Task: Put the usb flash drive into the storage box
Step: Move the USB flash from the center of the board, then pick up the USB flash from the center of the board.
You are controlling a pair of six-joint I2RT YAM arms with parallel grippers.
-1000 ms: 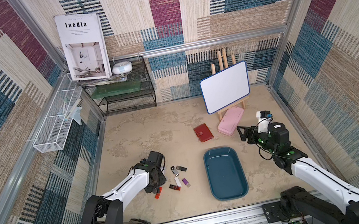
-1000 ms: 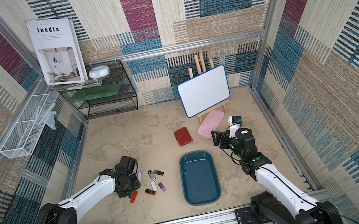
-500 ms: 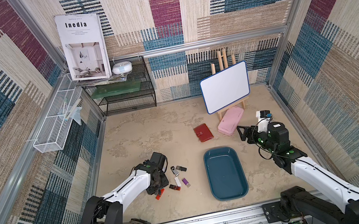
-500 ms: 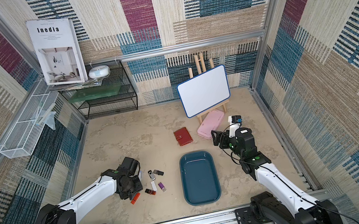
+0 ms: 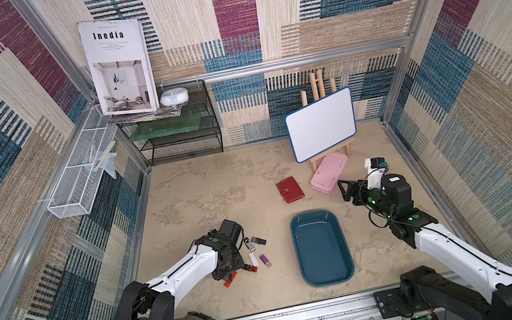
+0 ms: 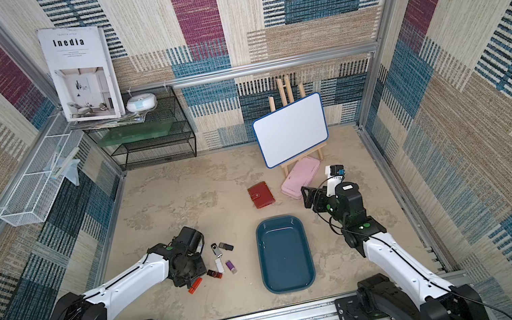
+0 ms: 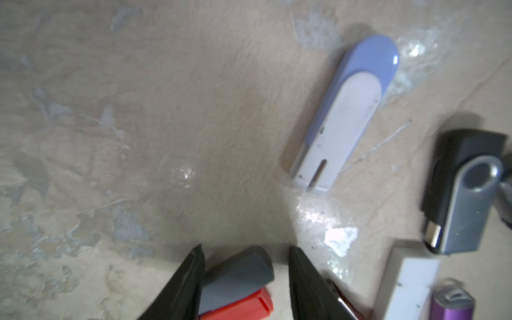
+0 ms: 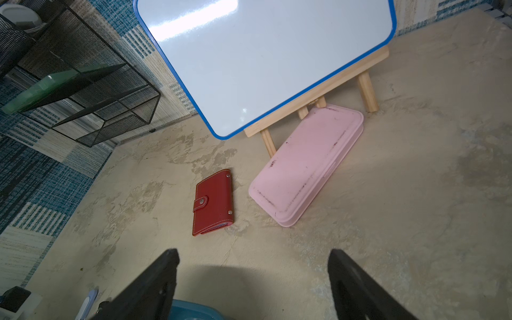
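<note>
**Top views.**
- Storage box: dark teal tray, flat on the bench.
- USB flash drives: a loose cluster on the bench beside the storage box, on its left-arm side and outside it. They comprised a swivel drive, a black drive, a white drive, a purple drive, a dark red drive and a red flash drive. The red flash drive lay farthest from the storage box.
- Left end effector: lowered over the red flash drive; its fingers were hidden under the wrist.
- Right end effector: raised beyond the far right corner of the storage box, fingers spread with nothing between them.
- Red wallet and pink case: on the bench beyond the far end of the storage box.

**Left wrist view.**
- Left end effector: fingers apart and straddling the grey-capped end of the red flash drive, which rested on the bench. One finger touched the cap and a gap showed at the other, so the drive was not clamped.
- Also present: a blue-and-white drive, the swivel drive, the white drive and the purple drive.

**Right wrist view.**
- Right end effector: fingers wide apart, with the storage box rim just beneath.
- Red wallet, pink case and whiteboard: beyond the storage box.
</note>
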